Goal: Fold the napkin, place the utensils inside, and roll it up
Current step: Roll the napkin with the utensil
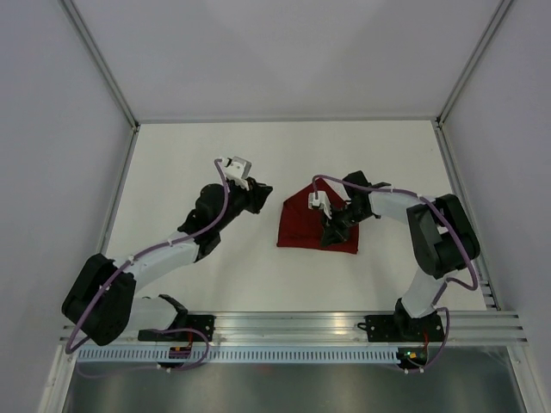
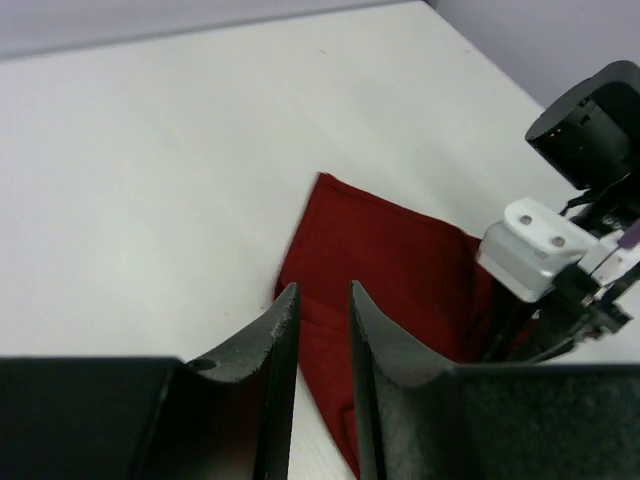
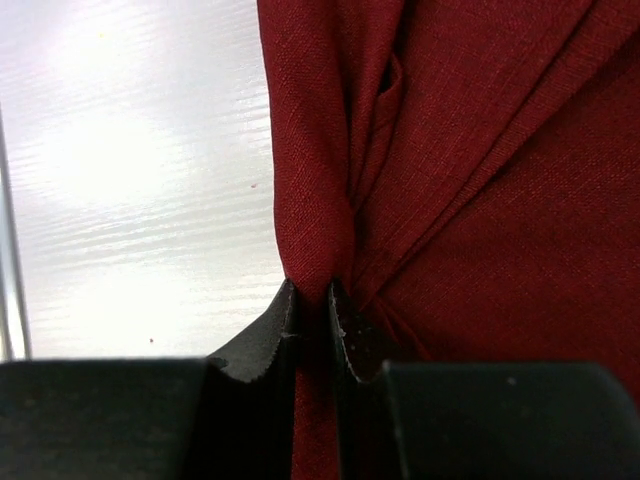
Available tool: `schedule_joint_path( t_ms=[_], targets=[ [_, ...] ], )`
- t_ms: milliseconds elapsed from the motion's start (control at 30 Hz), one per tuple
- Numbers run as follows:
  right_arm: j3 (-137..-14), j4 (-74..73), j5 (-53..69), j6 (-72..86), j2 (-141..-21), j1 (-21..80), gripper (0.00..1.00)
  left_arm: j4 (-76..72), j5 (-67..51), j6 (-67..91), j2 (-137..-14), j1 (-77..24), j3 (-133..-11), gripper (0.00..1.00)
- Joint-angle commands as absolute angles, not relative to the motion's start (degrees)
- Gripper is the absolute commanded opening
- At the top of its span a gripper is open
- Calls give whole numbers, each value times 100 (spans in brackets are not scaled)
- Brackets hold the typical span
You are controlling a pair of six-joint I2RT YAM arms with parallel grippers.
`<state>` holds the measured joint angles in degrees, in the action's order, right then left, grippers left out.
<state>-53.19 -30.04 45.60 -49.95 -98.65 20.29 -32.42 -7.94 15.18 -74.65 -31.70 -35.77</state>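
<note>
Between the tips of my right gripper (image 3: 312, 298) sits a pinched ridge of the napkin (image 3: 480, 180), lying on the table (image 3: 130, 200) ahead, while my left gripper (image 2: 322, 305) hangs near its edge, slightly parted, empty.

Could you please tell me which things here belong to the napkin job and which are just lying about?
Job: napkin, pinched by right end effector; left end effector, open, off the cloth.
Lying about: nothing loose; only the table. No utensils visible.

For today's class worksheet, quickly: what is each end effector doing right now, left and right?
Left end effector: slightly open, holding nothing.
Right end effector: closed, pinching a fold of the napkin.
</note>
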Motion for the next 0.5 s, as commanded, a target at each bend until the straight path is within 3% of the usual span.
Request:
schedule_joint_path(
  t_ms=[0, 200, 467],
  targets=[
    [-5763, -4303, 4947, -5773, -10728, 1670, 1, -3728, 559, 332, -7181, -3907, -3524, 30],
    [-6424, -4983, 5194, -6064, -11381, 1310, 0, -3542, 1177, -1773, -7688, -5244, -3656, 35],
    [-6636, -5221, 5291, -6196, -11654, 1160, 0, -3314, 1257, -3407, -8823, -6187, -3814, 38]
  ],
)
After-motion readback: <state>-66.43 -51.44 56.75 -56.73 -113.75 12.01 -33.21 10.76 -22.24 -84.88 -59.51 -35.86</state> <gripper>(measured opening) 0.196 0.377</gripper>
